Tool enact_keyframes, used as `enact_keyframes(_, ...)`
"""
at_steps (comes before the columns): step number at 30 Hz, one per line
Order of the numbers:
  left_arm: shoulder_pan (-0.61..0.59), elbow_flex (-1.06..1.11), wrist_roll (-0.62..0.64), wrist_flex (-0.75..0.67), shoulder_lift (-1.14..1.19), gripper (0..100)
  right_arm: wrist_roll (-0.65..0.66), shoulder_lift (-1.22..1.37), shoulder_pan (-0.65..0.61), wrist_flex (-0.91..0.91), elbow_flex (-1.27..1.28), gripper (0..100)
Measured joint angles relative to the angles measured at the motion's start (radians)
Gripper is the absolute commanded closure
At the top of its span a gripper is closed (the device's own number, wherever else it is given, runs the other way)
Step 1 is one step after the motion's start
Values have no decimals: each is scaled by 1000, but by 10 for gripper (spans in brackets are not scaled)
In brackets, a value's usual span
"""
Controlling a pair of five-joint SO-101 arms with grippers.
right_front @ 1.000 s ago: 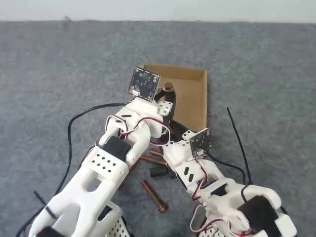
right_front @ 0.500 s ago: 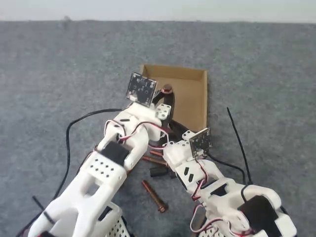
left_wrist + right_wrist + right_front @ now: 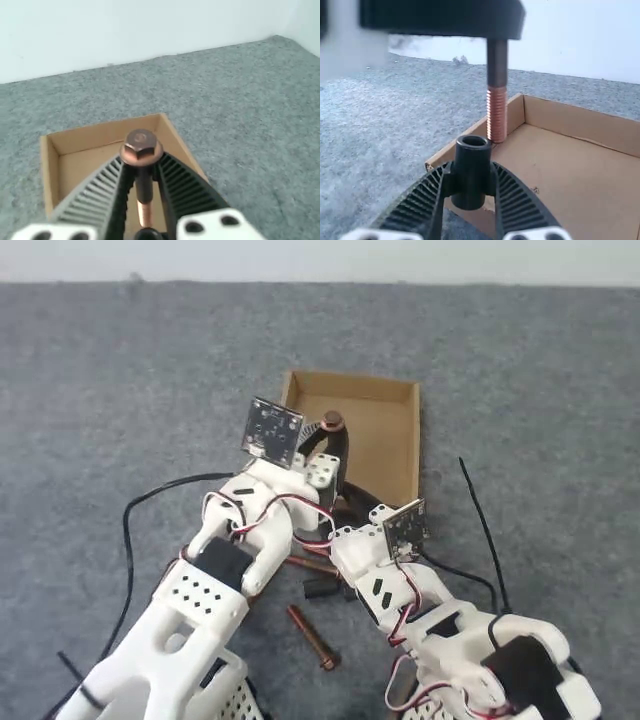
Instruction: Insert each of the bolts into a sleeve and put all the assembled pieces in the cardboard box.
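Two parts are held at this moment. The bolt (image 3: 141, 146) is clamped by the left hand (image 3: 142, 169) on its shank just under the hexagonal head, upright, above the cardboard box (image 3: 90, 137). The sleeve (image 3: 471, 150) is gripped around its middle by the right hand (image 3: 470, 176), mouth upward and free, just beside a corner of the box. The threaded tip hangs close above and behind it. Both pieces are judged to be rigid, light and smooth. Being round, they could be tilted between the ribbed pads (image 3: 425, 195), so a hold away from thread and mouth is advised. Several loose bolts are seen on the worktop (image 3: 520, 370).
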Motion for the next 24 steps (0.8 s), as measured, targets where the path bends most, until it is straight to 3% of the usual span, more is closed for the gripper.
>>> enact_keyframes(4,-40,0,32,0,0,988,0,0,0,0,0,993)
enact_keyframes(16,-6,-5,81,2,0,988,0,0,0,0,0,993)
enact_keyframes(24,-6,-64,81,106,0,988,0,0,2,9,0,993)
